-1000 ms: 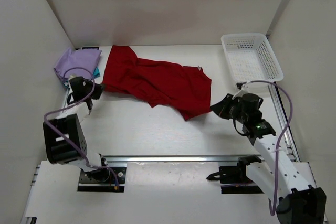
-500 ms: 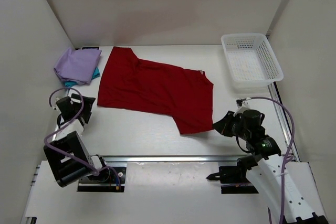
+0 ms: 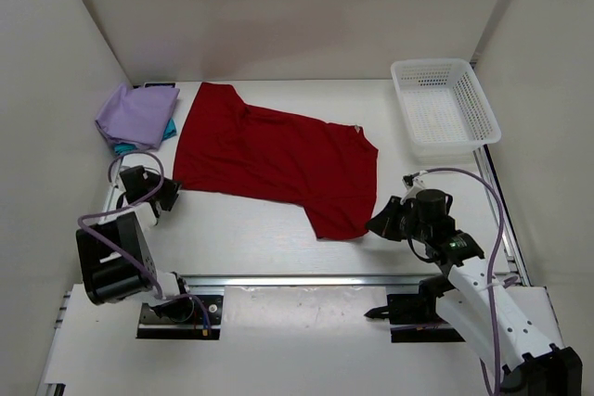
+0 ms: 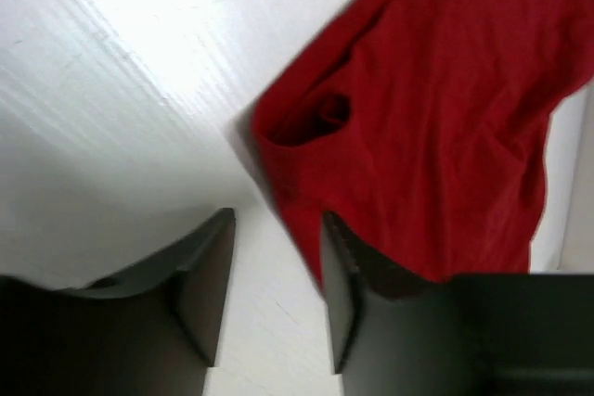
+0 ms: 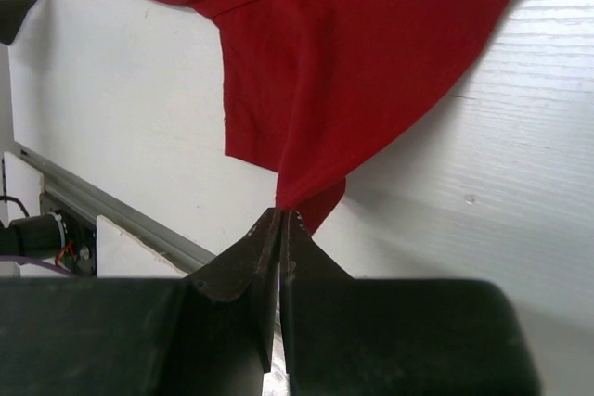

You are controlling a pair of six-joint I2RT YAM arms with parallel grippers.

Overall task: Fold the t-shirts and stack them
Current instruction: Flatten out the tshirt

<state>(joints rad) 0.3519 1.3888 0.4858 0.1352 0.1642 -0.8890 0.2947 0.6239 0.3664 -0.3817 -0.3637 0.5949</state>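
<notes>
A deep red t-shirt (image 3: 278, 157) lies spread nearly flat across the middle of the table. My right gripper (image 3: 374, 225) is shut on the shirt's near right corner, and in the right wrist view the red cloth (image 5: 353, 44) rises pinched from between the closed fingertips of that gripper (image 5: 283, 212). My left gripper (image 3: 172, 195) stands open at the shirt's near left edge; in the left wrist view its fingers (image 4: 277, 218) straddle bare table, with the red hem (image 4: 436, 108) against the right finger. At the far left a folded lavender t-shirt (image 3: 137, 115) rests on a teal one (image 3: 170, 128).
A white mesh basket (image 3: 445, 104) stands at the far right corner. A metal rail (image 3: 306, 280) runs along the near edge, in front of the arm bases. White walls close in the table on the left, back and right.
The red shirt, bunched a second ago, now lies stretched flat. My left gripper let go of its left edge, drew back, then returned beside it. The right gripper pulled its corner nearer.
</notes>
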